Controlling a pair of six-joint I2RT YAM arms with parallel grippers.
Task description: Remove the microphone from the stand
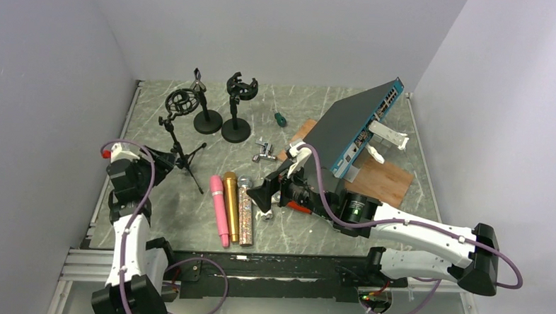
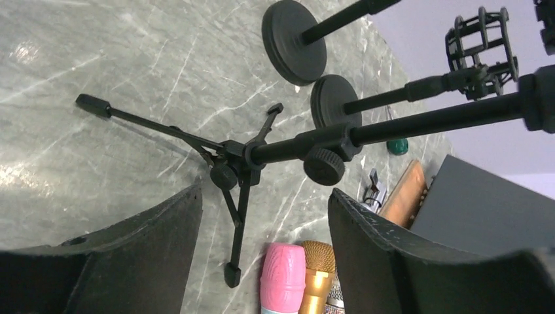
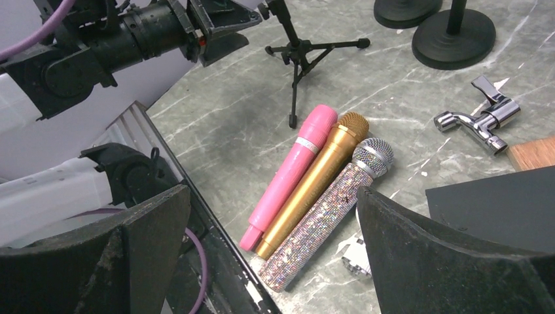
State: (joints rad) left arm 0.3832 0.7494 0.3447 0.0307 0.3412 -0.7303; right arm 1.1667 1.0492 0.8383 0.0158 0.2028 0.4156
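Obs: left end effector (image 2: 262, 216) has jaws wide apart and empty, aimed at the tripod stand (image 2: 242, 160), probably to steady it. Right end effector (image 3: 269, 196) is spread and empty, hovering over the pink mic (image 3: 294, 171), gold mic (image 3: 314, 183) and glitter mic (image 3: 334, 203), which lie side by side on the counter (image 3: 216, 124). Shock mount (image 1: 182, 102) looks empty, so the removal is judged done.

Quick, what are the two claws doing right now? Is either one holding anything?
Left gripper: open, holding nothing.
Right gripper: open, holding nothing.
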